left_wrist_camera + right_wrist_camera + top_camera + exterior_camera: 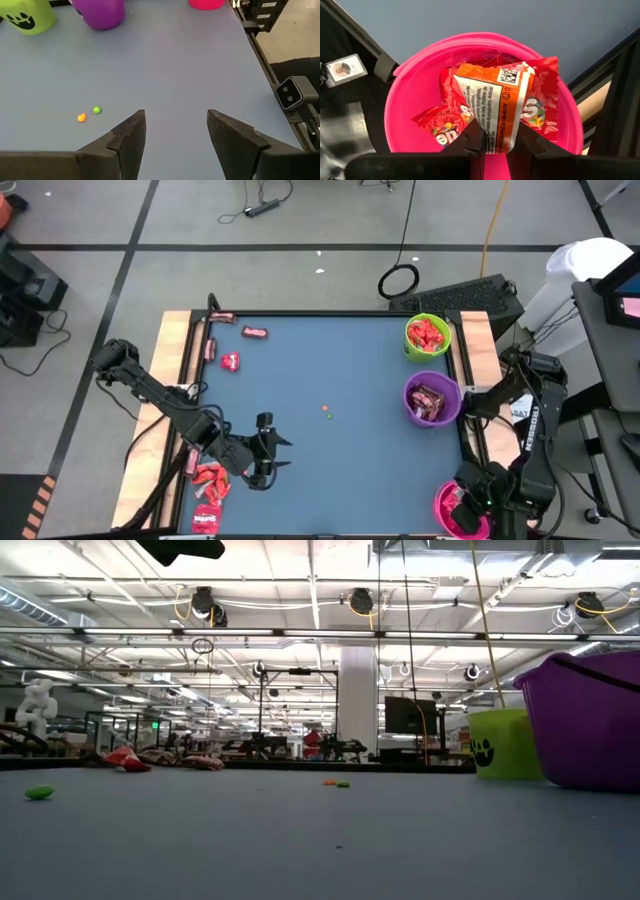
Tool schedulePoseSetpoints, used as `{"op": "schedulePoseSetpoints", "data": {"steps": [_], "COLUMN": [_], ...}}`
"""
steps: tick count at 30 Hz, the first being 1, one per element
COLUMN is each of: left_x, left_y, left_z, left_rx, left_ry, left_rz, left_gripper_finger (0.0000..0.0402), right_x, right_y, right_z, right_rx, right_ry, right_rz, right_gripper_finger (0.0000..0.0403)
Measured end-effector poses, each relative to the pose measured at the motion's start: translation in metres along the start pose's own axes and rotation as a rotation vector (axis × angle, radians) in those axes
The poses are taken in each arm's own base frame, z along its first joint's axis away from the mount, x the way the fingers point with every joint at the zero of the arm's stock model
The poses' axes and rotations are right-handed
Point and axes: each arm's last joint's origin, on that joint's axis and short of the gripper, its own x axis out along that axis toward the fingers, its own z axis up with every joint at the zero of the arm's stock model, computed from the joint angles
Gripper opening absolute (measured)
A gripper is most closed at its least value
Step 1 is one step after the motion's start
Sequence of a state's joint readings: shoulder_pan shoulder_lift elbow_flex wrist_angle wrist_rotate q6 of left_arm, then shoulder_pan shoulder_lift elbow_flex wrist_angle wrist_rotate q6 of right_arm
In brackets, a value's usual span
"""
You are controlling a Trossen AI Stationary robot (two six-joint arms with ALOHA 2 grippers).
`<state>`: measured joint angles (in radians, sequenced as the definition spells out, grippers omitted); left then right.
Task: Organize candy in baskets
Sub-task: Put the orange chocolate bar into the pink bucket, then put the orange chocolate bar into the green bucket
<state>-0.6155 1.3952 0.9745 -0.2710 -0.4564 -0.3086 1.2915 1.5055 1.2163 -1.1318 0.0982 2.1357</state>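
My right gripper (497, 146) hangs over the pink basket (410, 100) at the table's near right corner, shut on an orange-red candy packet (495, 105). More red candy (442, 127) lies inside that basket. The purple basket (432, 398) and the green basket (428, 335) stand along the right edge, each with candy in it. Loose candy lies near the far left corner (255, 333) and in a pile at the near left (210, 480). My left gripper (272, 452) hovers open beside that pile with nothing between its fingers (127, 137). My right gripper pinches one end of the candy packet (496, 139) between its two fingers (470, 142). The fingers come from above, pointing down. The packet hangs below them into the pink basket's mouth, its printed back showing; whether its lower end rests on the candy beneath, I cannot tell.
Tiny round orange and green dots (327, 413) lie mid-table, also seen ahead of my left gripper (89, 114). A raised dark rim (300, 315) borders the blue table top. The table's middle is bare between the left candy and the baskets.
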Motion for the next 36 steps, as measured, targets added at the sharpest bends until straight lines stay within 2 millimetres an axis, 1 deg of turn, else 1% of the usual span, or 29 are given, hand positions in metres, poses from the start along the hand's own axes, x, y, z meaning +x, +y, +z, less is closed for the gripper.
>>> {"op": "schedulePoseSetpoints", "data": {"steps": [4, 7, 15, 17, 20, 25, 31, 33, 36], "left_x": [0.0, 0.0, 0.0, 0.0, 0.0, 0.0, 0.001, 0.001, 0.001], "left_y": [0.0, 0.0, 0.0, 0.0, 0.0, 0.0, 0.002, 0.002, 0.002], "left_z": [0.0, 0.0, 0.0, 0.0, 0.0, 0.0, 0.001, 0.001, 0.001], "left_rx": [0.0, 0.0, 0.0, 0.0, 0.0, 0.001, 0.03, 0.024, 0.024], "left_ry": [0.0, 0.0, 0.0, 0.0, -0.001, -0.001, -0.005, -0.005, -0.006], "left_rz": [0.0, 0.0, 0.0, 0.0, 0.0, 0.0, 0.02, 0.022, 0.023], "left_gripper_finger": [0.0217, 0.0217, 0.0217, 0.0217, 0.0217, 0.0217, 0.0217, 0.0217, 0.0217], "right_x": [0.0, 0.0, 0.0, 0.0, -0.001, -0.001, -0.014, -0.018, -0.022], "right_y": [-0.002, -0.002, -0.002, -0.002, -0.002, 0.001, 0.0, 0.0, 0.001], "right_z": [0.001, 0.001, 0.001, 0.001, 0.002, 0.007, 0.018, 0.022, 0.03], "right_rx": [0.004, 0.024, 0.018, 0.015, 0.007, -0.031, -0.027, -0.03, -0.094], "right_ry": [-0.012, -0.012, -0.011, -0.016, -0.02, -0.018, -0.001, -0.034, -0.165], "right_rz": [-0.018, -0.018, -0.015, -0.01, -0.011, -0.007, 0.04, 0.076, 0.152], "right_gripper_finger": [0.0046, 0.0059, 0.0151, 0.0169, 0.0184, 0.0185, 0.0173, 0.0171, 0.0169]}}
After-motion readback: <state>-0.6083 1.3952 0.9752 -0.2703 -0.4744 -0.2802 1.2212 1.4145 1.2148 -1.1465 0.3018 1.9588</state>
